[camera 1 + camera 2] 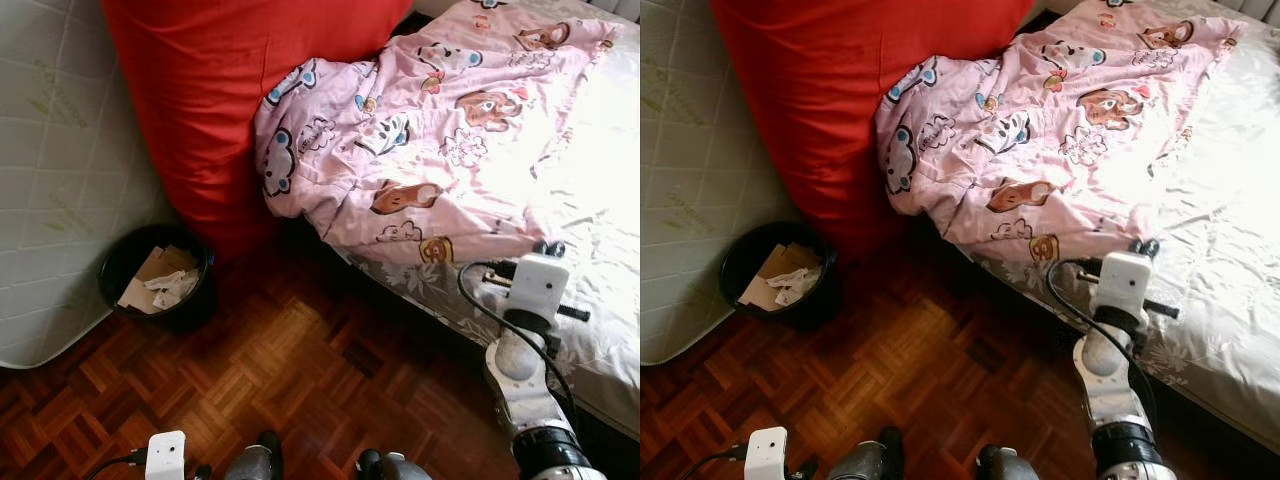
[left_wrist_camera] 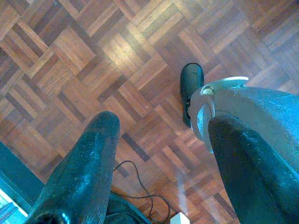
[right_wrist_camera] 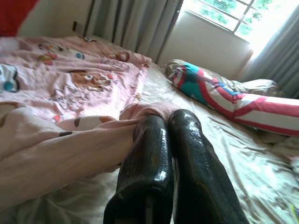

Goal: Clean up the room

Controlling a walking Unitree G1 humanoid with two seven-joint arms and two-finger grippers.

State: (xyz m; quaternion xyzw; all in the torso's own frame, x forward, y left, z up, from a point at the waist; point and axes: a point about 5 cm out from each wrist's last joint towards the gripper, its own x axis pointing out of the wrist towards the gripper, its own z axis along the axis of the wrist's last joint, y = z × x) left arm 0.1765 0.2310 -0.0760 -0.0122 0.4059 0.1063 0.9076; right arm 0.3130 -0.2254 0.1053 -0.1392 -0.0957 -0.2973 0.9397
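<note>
Pink blanket is seen crumpled across the bed toward 1 o'clock, its edge pinched in the closed right claw, while the left claw is held wide over the floor, so tidying is judged barely begun.

A pink cartoon-print blanket lies rumpled across the bed, its near edge pinched between the fingers of the right gripper.
</note>
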